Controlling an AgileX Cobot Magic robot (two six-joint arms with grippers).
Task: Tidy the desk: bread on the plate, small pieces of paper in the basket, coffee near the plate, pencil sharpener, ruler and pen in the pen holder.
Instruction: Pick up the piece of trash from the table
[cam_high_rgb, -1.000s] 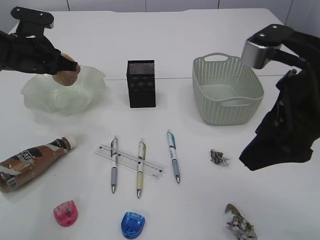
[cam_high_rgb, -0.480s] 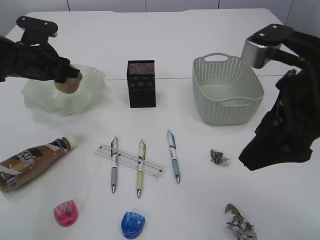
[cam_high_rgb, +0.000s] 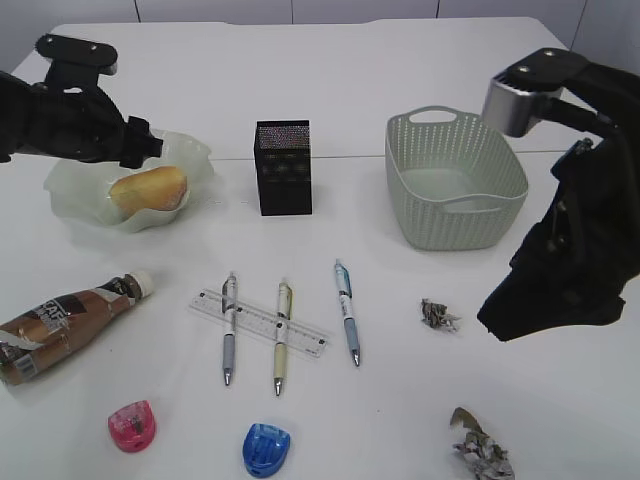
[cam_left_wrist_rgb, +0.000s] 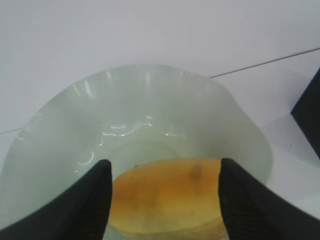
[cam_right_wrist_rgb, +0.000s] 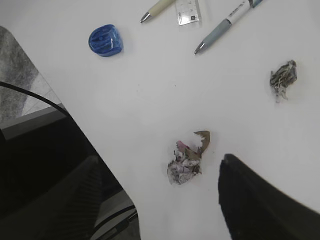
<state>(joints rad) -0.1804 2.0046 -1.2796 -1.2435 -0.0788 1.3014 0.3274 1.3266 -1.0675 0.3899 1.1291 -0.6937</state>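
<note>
Both jaws stand apart: I see my left gripper (cam_left_wrist_rgb: 165, 200) straddling the bread (cam_left_wrist_rgb: 165, 200) on the plate (cam_left_wrist_rgb: 60, 135), my right gripper (cam_right_wrist_rgb: 155, 195) empty.

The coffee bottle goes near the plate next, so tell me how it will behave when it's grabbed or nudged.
The coffee bottle lies on its side on the desk, so a nudge across its round body would probably roll it. It looks nearly full of brown drink, so likely heavy for its size. The smooth plastic may slip; a claw closing across the labelled middle seems safest.
</note>
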